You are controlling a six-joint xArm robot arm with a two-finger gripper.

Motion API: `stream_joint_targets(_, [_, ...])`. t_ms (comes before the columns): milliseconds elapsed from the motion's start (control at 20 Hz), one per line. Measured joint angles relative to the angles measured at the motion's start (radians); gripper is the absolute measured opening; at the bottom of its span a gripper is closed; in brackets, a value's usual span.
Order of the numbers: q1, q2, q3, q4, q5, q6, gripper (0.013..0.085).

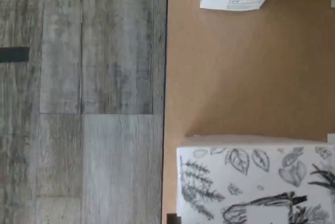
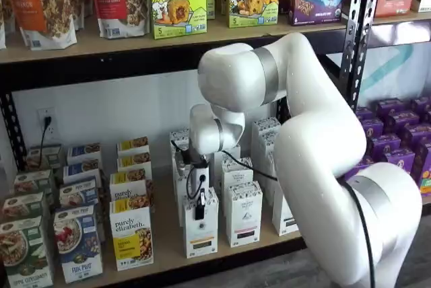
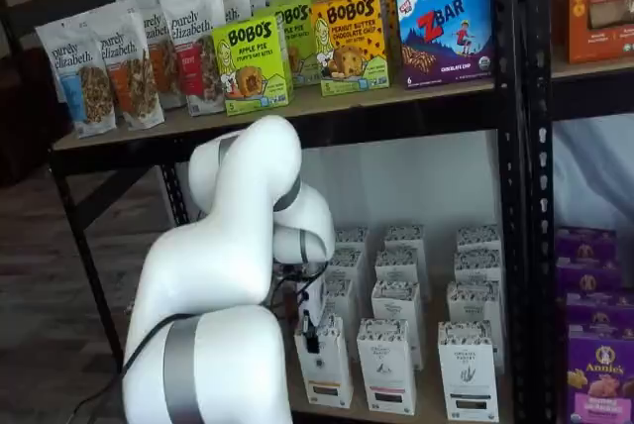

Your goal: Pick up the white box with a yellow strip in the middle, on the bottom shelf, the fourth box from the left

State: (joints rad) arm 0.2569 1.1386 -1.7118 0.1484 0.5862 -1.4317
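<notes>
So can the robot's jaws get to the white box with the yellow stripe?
Probably yes. The gripper hangs right at the top of the white box in the front row of the bottom shelf, with nothing in the way.

white box (image 2: 201,229) front row on bottom shelf (image 2: 168,261) | purely elizabeth box (image 2: 131,236) left | gripper (image 2: 200,204) over white box top

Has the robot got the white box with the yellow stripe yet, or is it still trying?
Nearly. Done: the arm has reached down to the front of the bottom shelf, and the gripper sits on top of the white box; both shelf views show this. In hand: its black fingers look closed on the box's patterned top. Left: lifting it out, since the box stands on the board in line with its neighbour.
</notes>
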Motion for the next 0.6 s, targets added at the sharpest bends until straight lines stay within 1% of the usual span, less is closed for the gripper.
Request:
stream_joint_targets(50, [0.001, -0.003, 0.005, 0.002, 0.001, -0.001, 0.0490])
stream_joint_targets(250, [0.004, -0.020, 0.032, 0.002, -0.005, 0.001, 0.0490])
stream_joint_targets(350, [0.007, -0.039, 0.060, 0.011, -0.013, -0.004, 0.0490])
stream_joint_targets(600, [0.022, -0.113, 0.178, 0.025, -0.056, -0.006, 0.0490])
